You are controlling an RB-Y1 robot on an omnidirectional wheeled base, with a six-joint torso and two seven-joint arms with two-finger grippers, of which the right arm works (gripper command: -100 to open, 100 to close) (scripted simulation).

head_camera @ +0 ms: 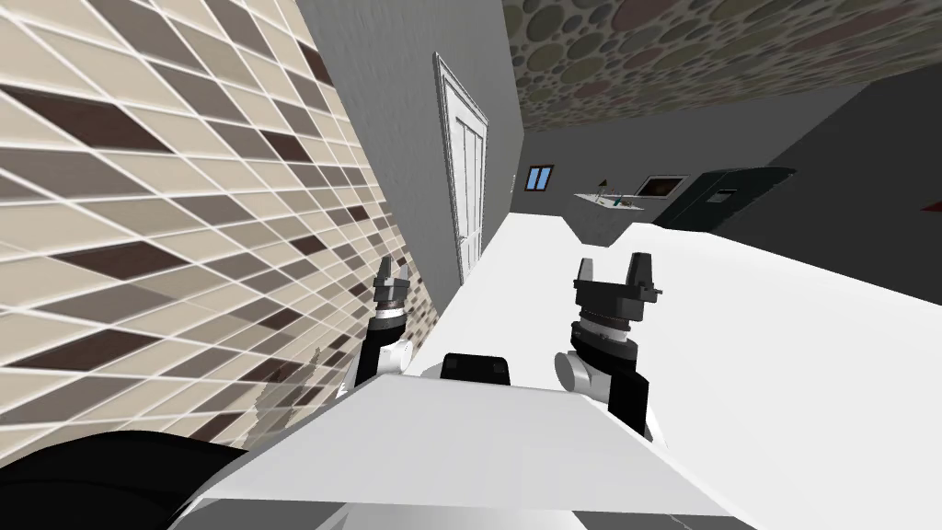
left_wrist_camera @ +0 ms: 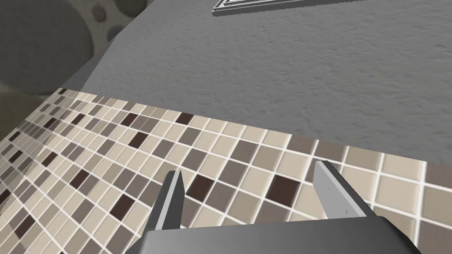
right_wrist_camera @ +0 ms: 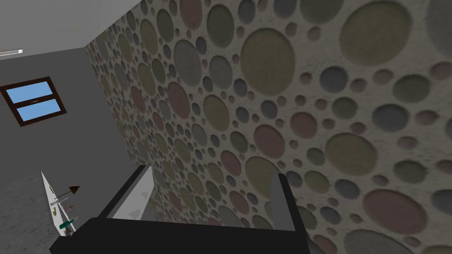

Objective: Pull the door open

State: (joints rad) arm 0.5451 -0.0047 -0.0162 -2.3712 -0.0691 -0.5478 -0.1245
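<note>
Well, white panelled door (head_camera: 465,184) upper centre, closed, well apart from grippers. Left gripper (head_camera: 393,276), lower centre beside tiled wall (head_camera: 184,230), released; right gripper (head_camera: 614,274) released. Door likely rigid, heavyish; grip handle, too small to discern.

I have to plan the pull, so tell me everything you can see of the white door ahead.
The door is plain white, with tall recessed panels, and stands in a raised white frame in the grey wall, just past the tiled wall on my left. It looks shut, lying flush in its frame and reaching down to the floor. I cannot make out a handle from this steep angle. Nothing touches it: the left tool and right tool, both open, are short of it.
</note>
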